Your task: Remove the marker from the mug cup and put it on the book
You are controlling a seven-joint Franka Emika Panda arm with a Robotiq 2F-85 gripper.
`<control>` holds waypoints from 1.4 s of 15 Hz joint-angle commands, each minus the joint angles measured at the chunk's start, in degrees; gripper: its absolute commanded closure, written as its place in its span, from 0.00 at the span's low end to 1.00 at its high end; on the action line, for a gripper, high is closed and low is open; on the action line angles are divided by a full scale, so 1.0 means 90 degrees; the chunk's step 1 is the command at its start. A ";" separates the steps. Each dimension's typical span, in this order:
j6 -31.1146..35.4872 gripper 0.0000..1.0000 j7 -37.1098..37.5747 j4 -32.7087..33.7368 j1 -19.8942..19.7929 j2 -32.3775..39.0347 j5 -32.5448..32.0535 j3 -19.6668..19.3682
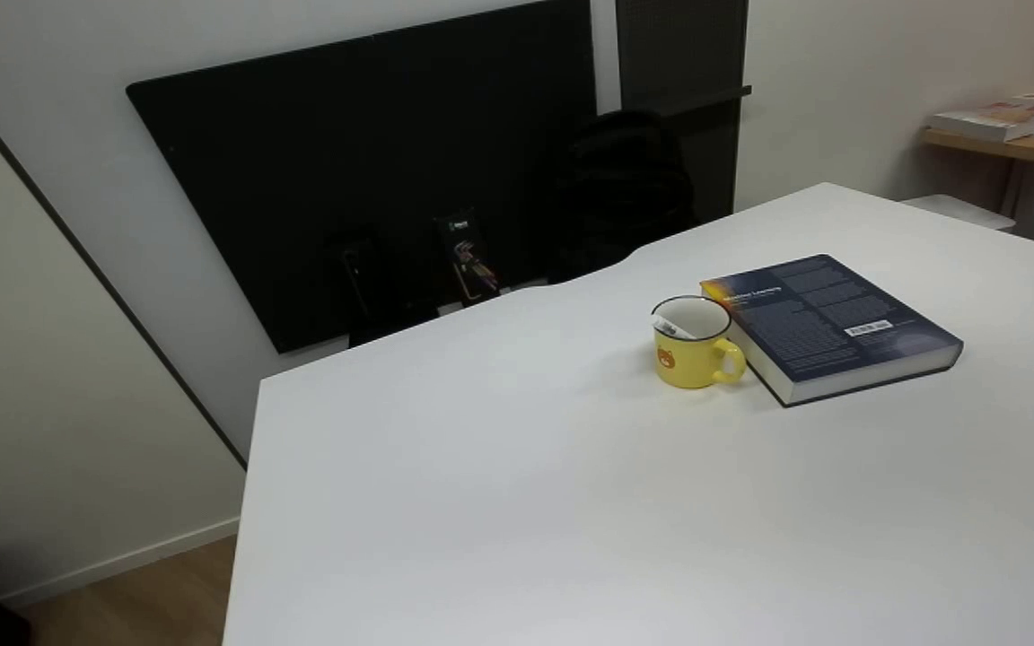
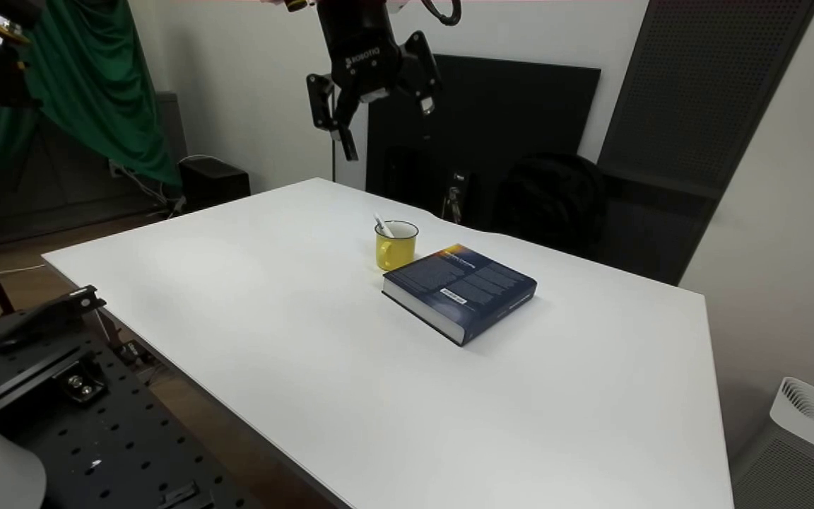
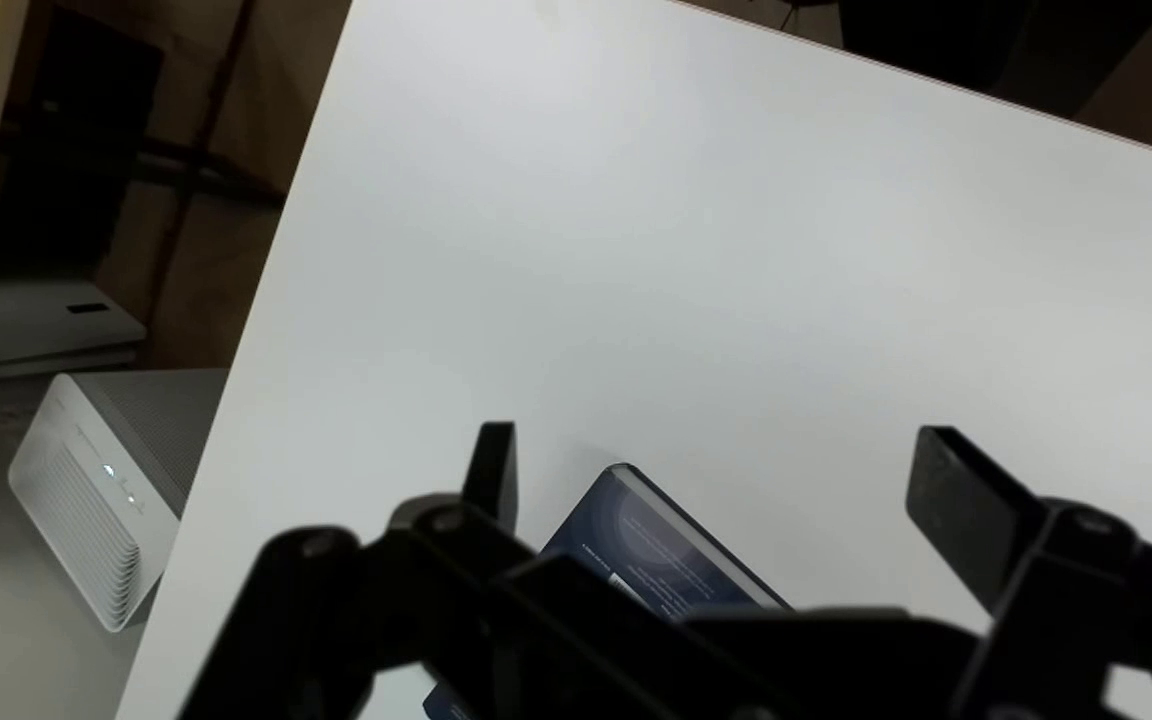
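Inside the black-rimmed yellow mug (image 2: 398, 253) leans a white marker (image 2: 383, 225); the claw (image 3: 719, 468) hangs spread.

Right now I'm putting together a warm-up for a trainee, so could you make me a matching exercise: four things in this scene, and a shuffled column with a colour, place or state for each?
Things
1. marker
2. bear-face mug
3. hardcover book
4. Robotiq gripper

Descriptions
A. dark blue cover, flat on the white table
B. open, raised above the white table
C. leaning inside the bear-face mug
D. yellow with a dark rim

Pairs: 1-C, 2-D, 3-A, 4-B
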 commanded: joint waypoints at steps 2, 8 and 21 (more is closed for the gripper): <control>-0.0016 0.00 0.0000 0.0009 0.0044 0.0000 0.0001 -0.0041; -0.0184 0.00 0.0562 0.0895 0.0394 0.1755 -0.1325 0.0363; -0.0527 0.00 0.0361 0.5077 0.1493 0.5708 -0.1846 0.0109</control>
